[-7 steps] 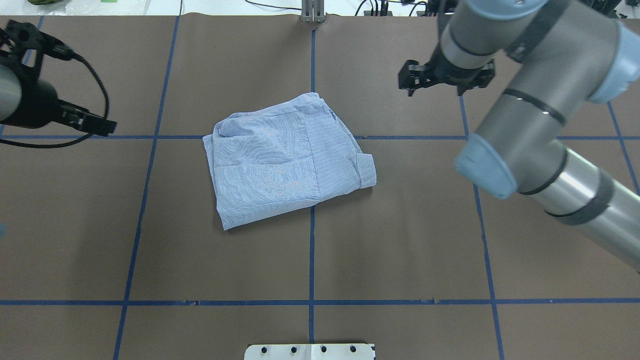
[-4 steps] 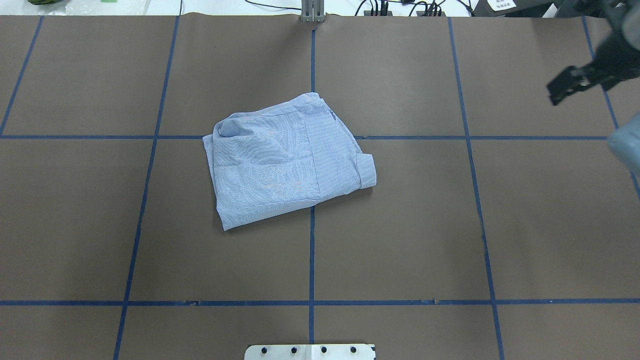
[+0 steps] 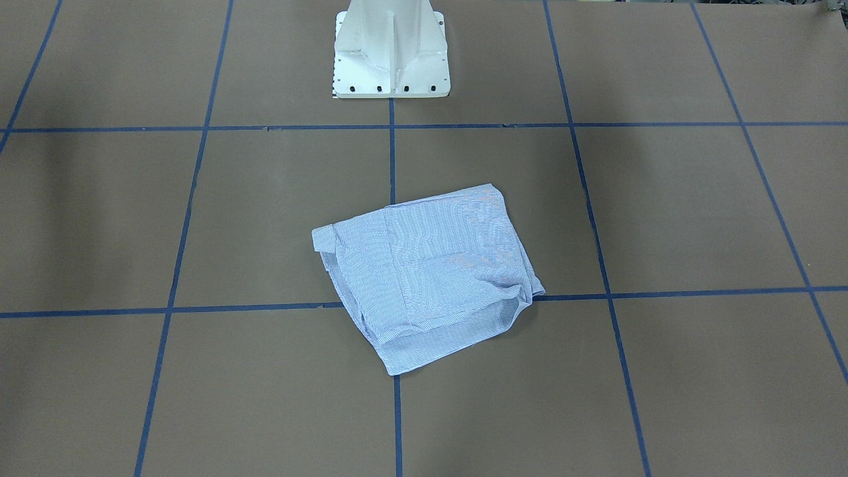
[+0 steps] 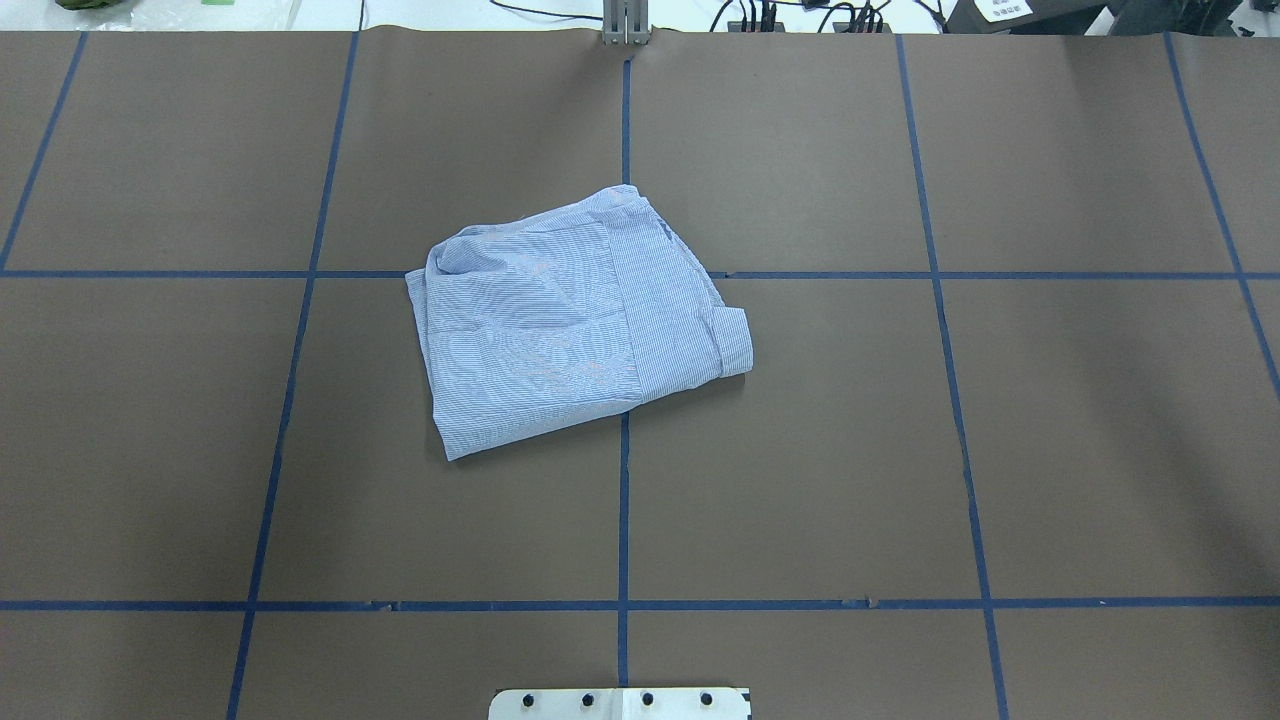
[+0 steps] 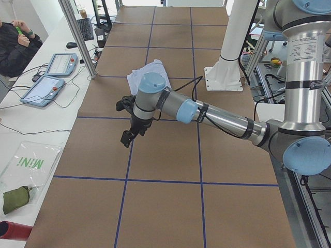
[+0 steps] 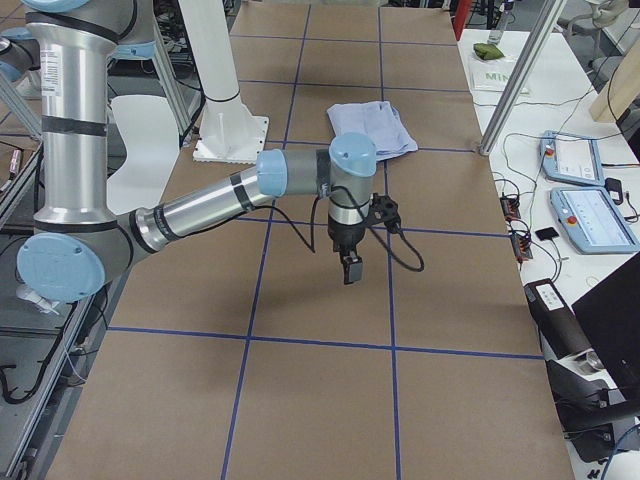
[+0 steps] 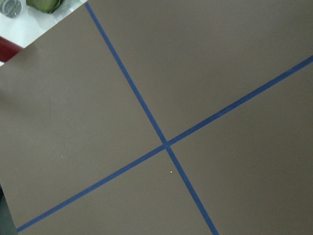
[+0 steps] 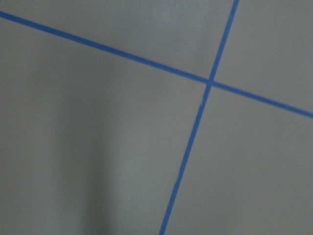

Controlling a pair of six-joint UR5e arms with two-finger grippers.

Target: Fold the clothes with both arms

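Shirt in a loose, skewed bundle at the middle of the table; left gripper and right gripper well apart from it, nothing seen held, cannot tell how wide either stands; puffy upper layers likely to spring open, undoing the fold.

Brown paper covered the table, and blue tape marked it into squares. In the left-end view a white bench ran along the 9 o'clock side. It carried two pendants near 10 o'clock, with a keyboard and a mouse toward 11. A clear bag and a green pouch lay toward 8. A metal post stood at the table's edge near 11. Cables lay at 12 o'clock overhead. The light was even, with soft shadows.
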